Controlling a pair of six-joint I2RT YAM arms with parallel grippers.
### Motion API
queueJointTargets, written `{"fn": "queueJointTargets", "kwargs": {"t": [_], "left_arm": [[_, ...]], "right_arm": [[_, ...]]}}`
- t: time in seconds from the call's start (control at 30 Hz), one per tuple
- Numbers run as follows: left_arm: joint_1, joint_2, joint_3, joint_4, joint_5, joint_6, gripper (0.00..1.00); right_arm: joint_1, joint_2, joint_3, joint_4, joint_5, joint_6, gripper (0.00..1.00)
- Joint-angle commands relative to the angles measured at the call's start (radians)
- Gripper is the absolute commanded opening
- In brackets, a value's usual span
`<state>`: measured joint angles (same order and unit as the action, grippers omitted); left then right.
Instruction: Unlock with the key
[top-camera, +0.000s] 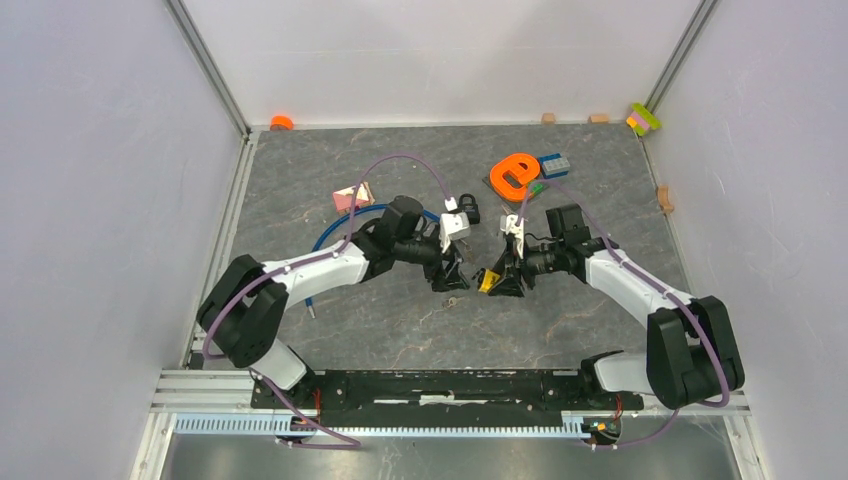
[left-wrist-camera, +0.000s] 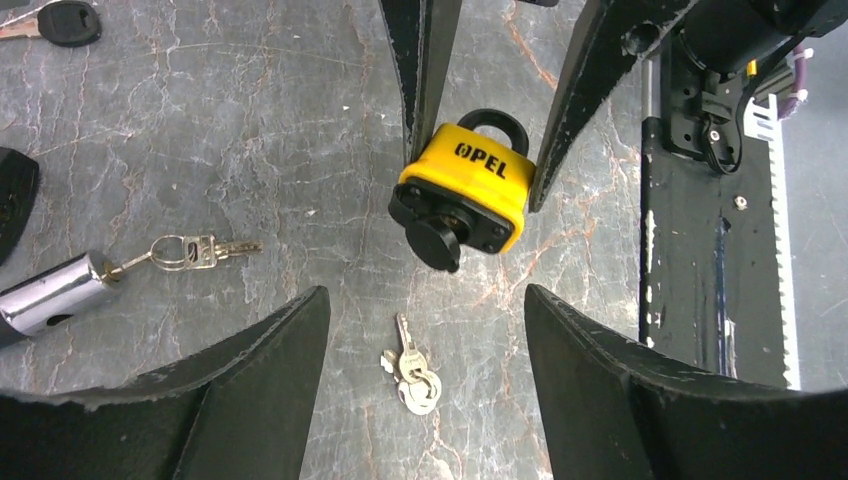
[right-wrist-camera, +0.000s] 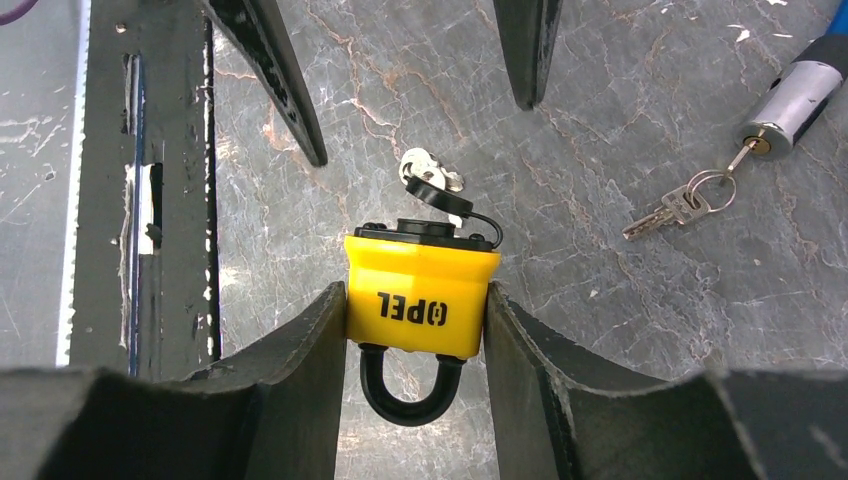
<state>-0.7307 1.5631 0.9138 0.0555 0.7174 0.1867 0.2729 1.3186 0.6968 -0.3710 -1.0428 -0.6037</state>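
The right gripper (right-wrist-camera: 415, 292) is clamped on the padlock (right-wrist-camera: 421, 300), apparently to steady it with its keyhole end facing the left gripper (left-wrist-camera: 425, 295), whose jaws stand wide apart and empty over the keys (left-wrist-camera: 410, 365) lying on the tabletop (left-wrist-camera: 250, 120), likely to pick them up.

reads "opel" in black block letters across the face of the yellow padlock (right-wrist-camera: 420, 285), gripped between the fingers of the right claw (right-wrist-camera: 415, 300); shows upside down from there, upright and slightly tilted just ahead of the left claw (left-wrist-camera: 427, 292).
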Motion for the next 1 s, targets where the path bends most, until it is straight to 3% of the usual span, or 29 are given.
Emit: {"fn": "queueJointTargets", "kwargs": {"t": [0.0,0.37,0.63,0.73,0.83,0.97], "left_arm": [[-0.041,0.030,0.037,0.070,-0.081,-0.028,0.78],[-0.064,0.089,0.076,0.135,-0.400,-0.033,0.74],[-0.062,0.114,0.104,0.136,-0.479,-0.051,0.75],[-0.062,0.145,0.149,0.061,-0.524,-0.055,0.83],[-0.043,0.161,0.212,-0.095,-0.564,-0.033,0.94],[0.043,0.076,0.148,-0.158,-0.482,0.005,1.00]], "right_arm": [[0.006,-0.037,-0.005,0.050,-0.028,0.028,0.00],[0.006,-0.052,-0.026,0.014,-0.042,-0.019,0.00],[0.025,-0.034,-0.015,-0.062,-0.012,-0.122,0.00],[0.064,-0.026,-0.017,-0.053,0.093,-0.146,0.00],[0.094,-0.043,-0.061,0.069,0.272,-0.080,0.00],[0.096,-0.021,-0.070,0.126,0.391,-0.066,0.03]]}}
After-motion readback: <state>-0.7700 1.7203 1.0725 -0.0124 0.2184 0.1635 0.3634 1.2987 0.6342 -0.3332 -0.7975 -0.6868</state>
